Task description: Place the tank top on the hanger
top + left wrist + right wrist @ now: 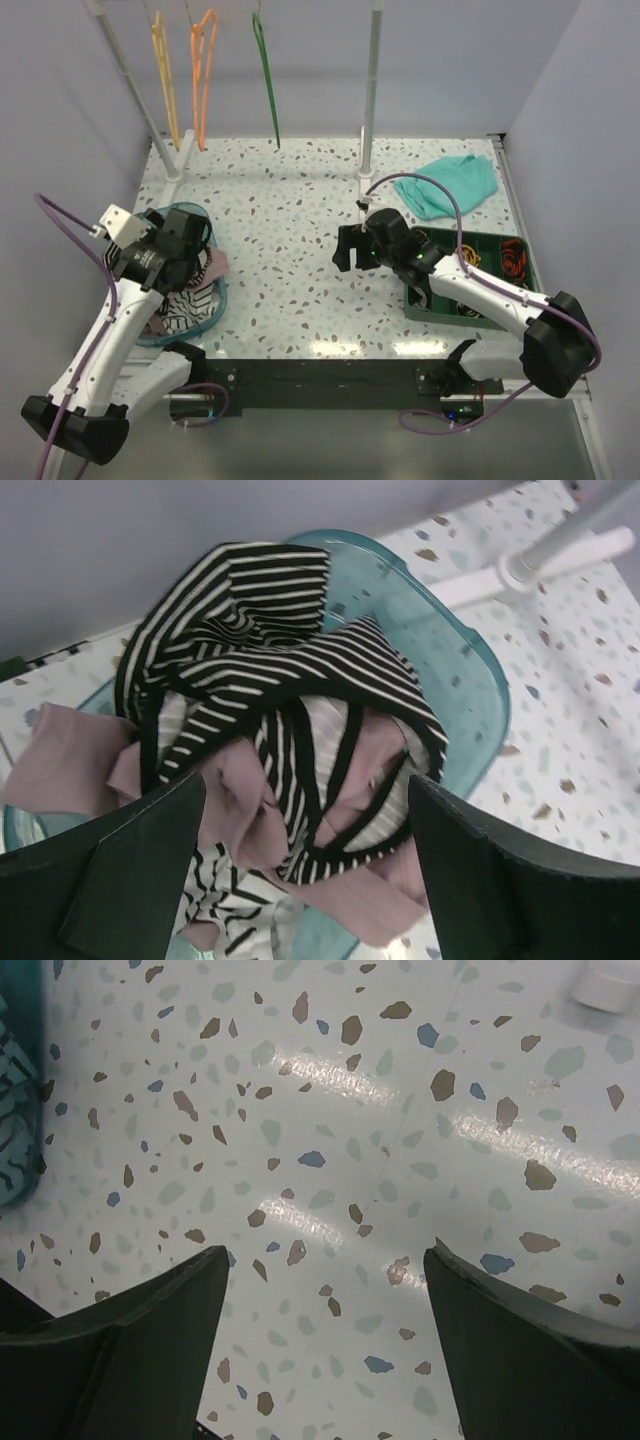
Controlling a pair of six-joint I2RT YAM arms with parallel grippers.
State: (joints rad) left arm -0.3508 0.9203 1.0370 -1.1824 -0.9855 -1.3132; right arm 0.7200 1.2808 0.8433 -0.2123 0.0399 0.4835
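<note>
The striped tank top point(262, 645) lies bunched on top of a pile in a teal basket point(478, 670), its dark-edged straps looping over a mauve-pink garment point(68, 765). My left gripper point(305, 815) hangs open just above the pile, with one finger on each side of the straps and nothing gripped. From above, the left gripper point(190, 258) sits over the basket point(222, 300) at the table's left. The green hanger point(267, 85) hangs on the rail at the back. My right gripper point(352, 258) is open over bare table near the middle, and the right gripper point(325, 1260) holds nothing.
An orange hanger point(203, 70) and a yellow hanger point(163, 80) hang left of the green one. A white rack post point(370, 90) stands at the back centre. A teal cloth point(447, 183) lies back right, and a dark green bin point(470, 290) of small items is under the right arm.
</note>
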